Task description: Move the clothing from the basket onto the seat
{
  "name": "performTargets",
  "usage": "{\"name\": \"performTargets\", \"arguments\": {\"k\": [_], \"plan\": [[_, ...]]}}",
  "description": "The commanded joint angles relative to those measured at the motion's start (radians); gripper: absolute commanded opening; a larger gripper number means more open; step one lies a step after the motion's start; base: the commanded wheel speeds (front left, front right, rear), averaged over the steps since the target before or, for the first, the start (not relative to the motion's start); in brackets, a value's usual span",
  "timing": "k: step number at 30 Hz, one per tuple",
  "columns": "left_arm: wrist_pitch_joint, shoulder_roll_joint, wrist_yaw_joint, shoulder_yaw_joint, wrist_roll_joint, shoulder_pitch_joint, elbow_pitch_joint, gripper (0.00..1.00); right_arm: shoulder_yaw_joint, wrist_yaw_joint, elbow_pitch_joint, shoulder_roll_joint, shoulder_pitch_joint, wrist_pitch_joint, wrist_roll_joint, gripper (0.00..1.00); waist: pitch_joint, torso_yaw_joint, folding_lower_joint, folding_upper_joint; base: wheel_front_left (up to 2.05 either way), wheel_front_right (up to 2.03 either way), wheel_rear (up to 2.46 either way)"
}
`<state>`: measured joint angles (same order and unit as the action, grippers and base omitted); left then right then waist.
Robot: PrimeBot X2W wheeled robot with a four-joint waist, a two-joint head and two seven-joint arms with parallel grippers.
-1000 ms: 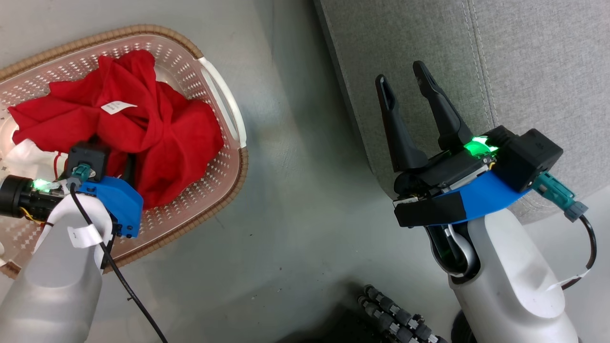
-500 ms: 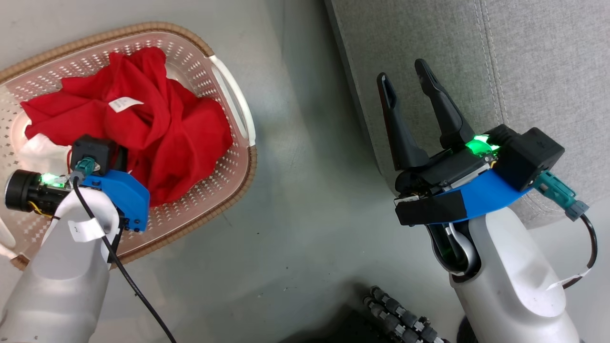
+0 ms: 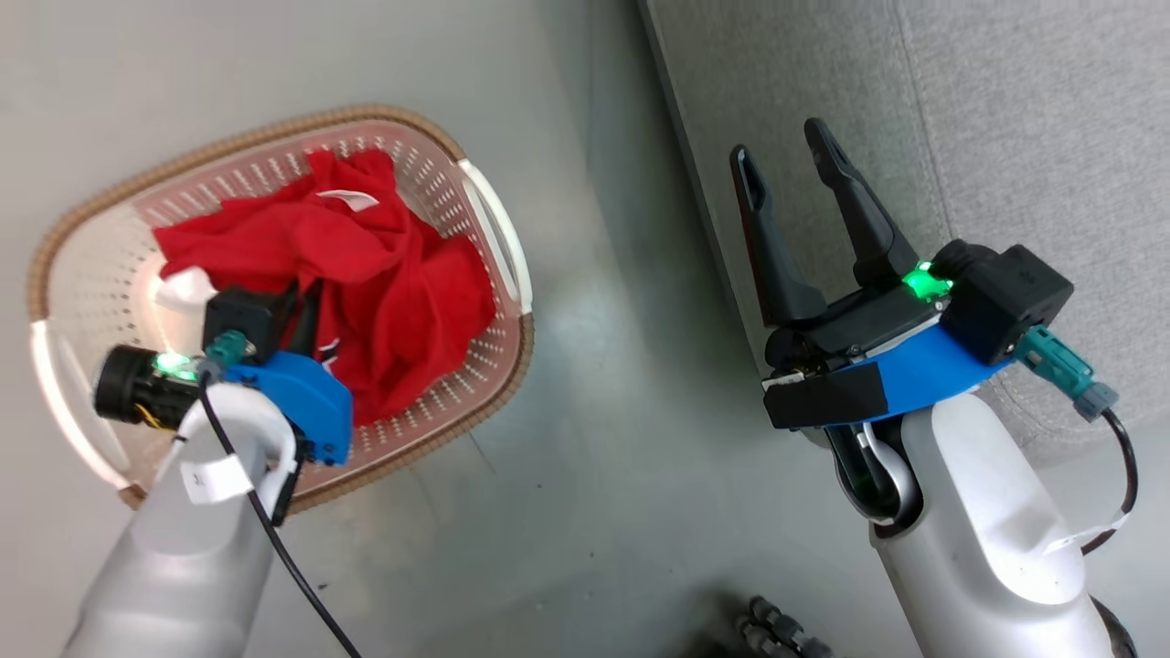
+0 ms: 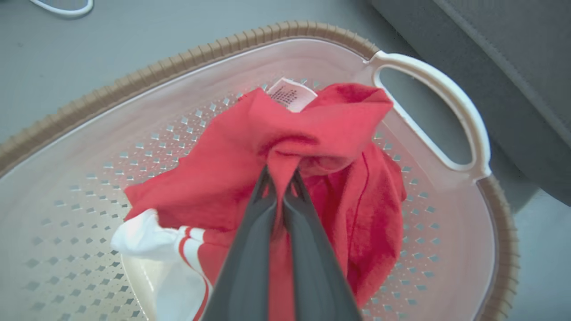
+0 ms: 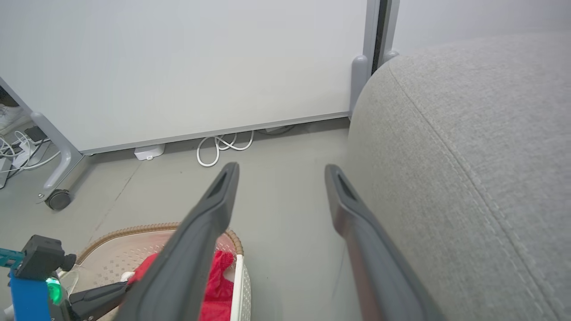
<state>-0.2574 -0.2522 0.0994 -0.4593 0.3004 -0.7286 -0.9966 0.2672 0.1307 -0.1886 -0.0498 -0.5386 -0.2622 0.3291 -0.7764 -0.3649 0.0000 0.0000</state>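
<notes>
The basket (image 3: pixel 274 139) stands on the floor at the left, cream with a brown rim (image 4: pixel 178 62). Inside lies the clothing: a plain red garment (image 3: pixel 411 283) and a red one with a white striped part (image 4: pixel 147 236). My left gripper (image 4: pixel 280 178) is shut on a pinched fold of the plain red garment (image 4: pixel 232 156), which rises in a peak over the basket. In the head view its fingers (image 3: pixel 306 315) are half hidden by fabric. My right gripper (image 3: pixel 779 144) hangs open and holds nothing, beside the edge of the grey seat (image 3: pixel 1005 137).
A strip of grey floor (image 3: pixel 603 366) separates basket and seat. In the right wrist view, white cables (image 5: pixel 223 147) lie along a white wall panel, and a caster (image 5: pixel 58 198) of a wheeled frame stands at the left. A black ribbed part (image 3: pixel 777 631) shows at the bottom edge.
The head camera has moved, so the basket now looks smaller and further right. The red fabric has bunched up and drawn toward my left gripper. My right gripper keeps its pose.
</notes>
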Motion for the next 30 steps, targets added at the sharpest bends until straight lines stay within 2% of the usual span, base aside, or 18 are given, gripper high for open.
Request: {"name": "performTargets", "arguments": {"k": [1, 17, 30], "plan": [[-0.008, 0.014, 0.006, -0.001, 0.009, 0.018, 0.015, 0.0, -0.007, 0.0, -0.011, -0.001, 0.017, -0.004, -0.018, 1.0, 0.072, 0.037, 0.0, 0.0, 0.0, 0.0, 0.0], [-0.009, 0.095, 0.027, 0.021, 0.025, 0.228, 0.246, 0.0, -0.053, 0.0, -0.1, -0.002, 0.135, -0.004, -0.103, 1.0, 0.389, 0.149, 0.0, 0.0, 0.0, 0.0, 0.0], [-0.009, 0.154, 0.031, -0.027, 0.045, 0.285, 0.352, 0.0, -0.092, 0.0, -0.168, -0.002, 0.242, -0.004, -0.14, 1.0, 0.613, 0.241, 0.0, 0.0, 0.0, 0.0, 0.0]]}}
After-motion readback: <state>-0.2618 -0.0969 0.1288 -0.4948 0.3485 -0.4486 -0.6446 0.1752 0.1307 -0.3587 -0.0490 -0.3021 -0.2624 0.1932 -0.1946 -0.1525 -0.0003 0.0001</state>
